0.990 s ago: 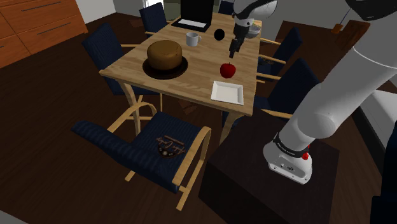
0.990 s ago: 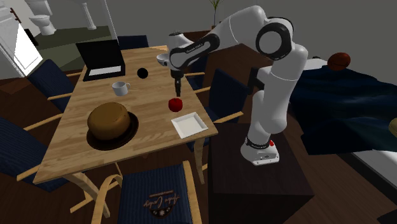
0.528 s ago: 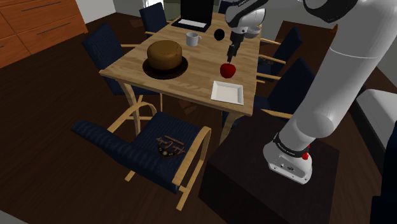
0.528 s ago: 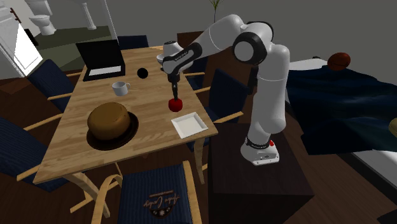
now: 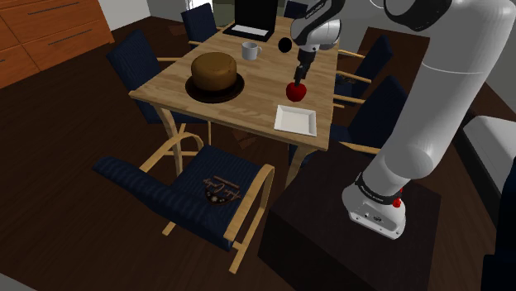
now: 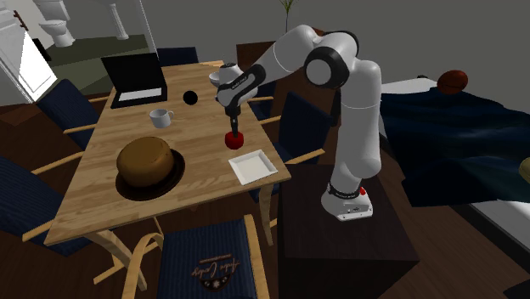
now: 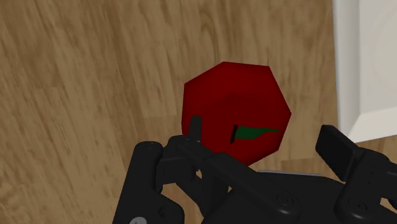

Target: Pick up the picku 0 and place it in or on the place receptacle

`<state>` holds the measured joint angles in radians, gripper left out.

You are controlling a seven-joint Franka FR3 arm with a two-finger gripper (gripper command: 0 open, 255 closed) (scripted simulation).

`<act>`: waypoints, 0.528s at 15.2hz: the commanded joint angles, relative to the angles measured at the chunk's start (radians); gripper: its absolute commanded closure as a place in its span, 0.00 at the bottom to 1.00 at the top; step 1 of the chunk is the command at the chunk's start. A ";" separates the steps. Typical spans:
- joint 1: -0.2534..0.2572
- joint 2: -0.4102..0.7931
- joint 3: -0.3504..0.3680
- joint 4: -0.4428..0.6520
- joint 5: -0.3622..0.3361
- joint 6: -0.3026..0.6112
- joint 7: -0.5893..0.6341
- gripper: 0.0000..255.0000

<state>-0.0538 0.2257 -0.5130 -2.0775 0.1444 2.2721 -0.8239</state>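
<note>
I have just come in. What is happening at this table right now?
A white robot arm is reaching for a red apple that rests on the wooden table. Its black pincer is low at the apple. The fingers stand apart with the apple between them, so it is not gripped yet. A white square plate lies on the table close beside the apple, on the side nearer the robot's stand.

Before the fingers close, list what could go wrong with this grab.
1. The apple sits off-centre in the open gripper, close to one finger; closing could nudge or roll the round fruit across the table instead of clasping it.
2. The plate lies near the other finger, which might clip its rim going lower.
</note>
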 commanded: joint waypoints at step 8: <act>0.000 0.002 0.001 0.000 0.002 0.003 0.000 1.00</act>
<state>-0.0540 0.2267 -0.5127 -2.0771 0.1459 2.2746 -0.8241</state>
